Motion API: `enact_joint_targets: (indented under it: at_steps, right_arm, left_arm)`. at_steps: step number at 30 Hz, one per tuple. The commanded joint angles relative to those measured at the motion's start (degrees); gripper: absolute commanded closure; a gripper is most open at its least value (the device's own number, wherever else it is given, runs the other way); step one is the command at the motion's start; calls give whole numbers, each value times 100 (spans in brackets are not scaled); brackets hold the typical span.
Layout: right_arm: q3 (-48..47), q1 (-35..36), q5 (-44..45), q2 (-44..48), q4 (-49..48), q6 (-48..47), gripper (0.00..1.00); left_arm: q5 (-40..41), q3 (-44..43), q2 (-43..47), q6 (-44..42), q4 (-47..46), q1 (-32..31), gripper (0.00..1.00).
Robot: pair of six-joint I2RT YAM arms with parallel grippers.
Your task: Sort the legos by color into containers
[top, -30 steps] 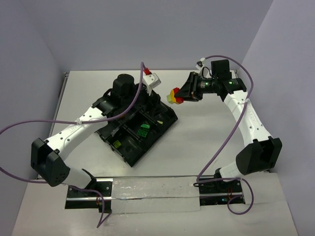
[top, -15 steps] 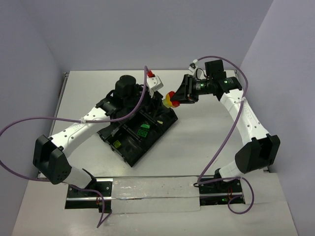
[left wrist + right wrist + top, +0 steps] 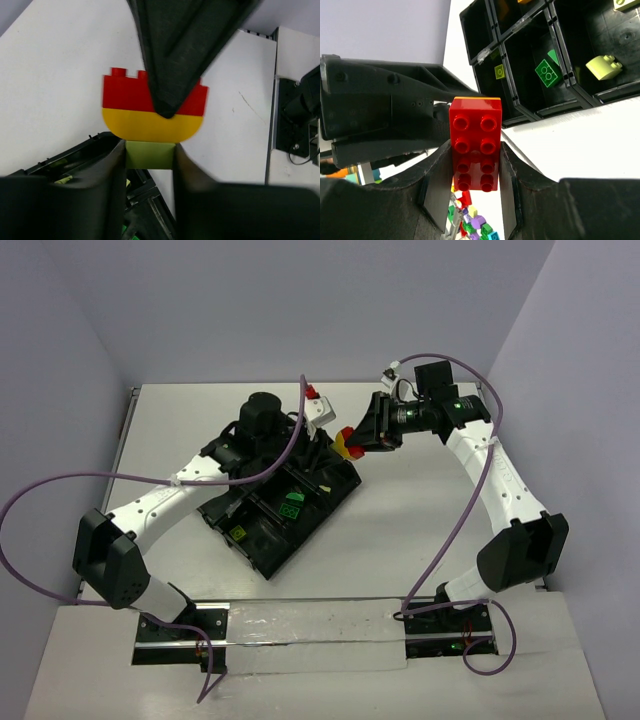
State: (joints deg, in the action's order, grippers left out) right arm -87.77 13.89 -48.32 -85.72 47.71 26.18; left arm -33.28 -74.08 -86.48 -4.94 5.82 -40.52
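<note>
Red brick tops a stack — yellow brick beneath, pale green brick lowest — held above the table beside the far corner of the black tray; the right hand is clenched on the red one, its finger hiding part of it from the left wrist view; the left hand pinches the pale green; a green brick lies in one compartment, a yellow-green brick in the next.

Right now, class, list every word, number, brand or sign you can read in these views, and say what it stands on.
None: no view shows readable text.
The studs of the red brick show no lettering that can be made out.
</note>
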Motion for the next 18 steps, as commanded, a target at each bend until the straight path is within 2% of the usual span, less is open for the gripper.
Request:
enact_joint_targets:
  at_steps: [1,3,18]
  right_arm:
    - [-300,44,-144,11,1,-86,100]
    - [-328,32,-56,29,28,-96,100]
    - [-326,-727,201,247,-217,219,100]
  left_arm:
    - [-186,-205,24,10,-267,-35,90]
    - [-170,-177,43,-19,-241,-35,100]
    - [209,526,443,-279,-58,-27,100]
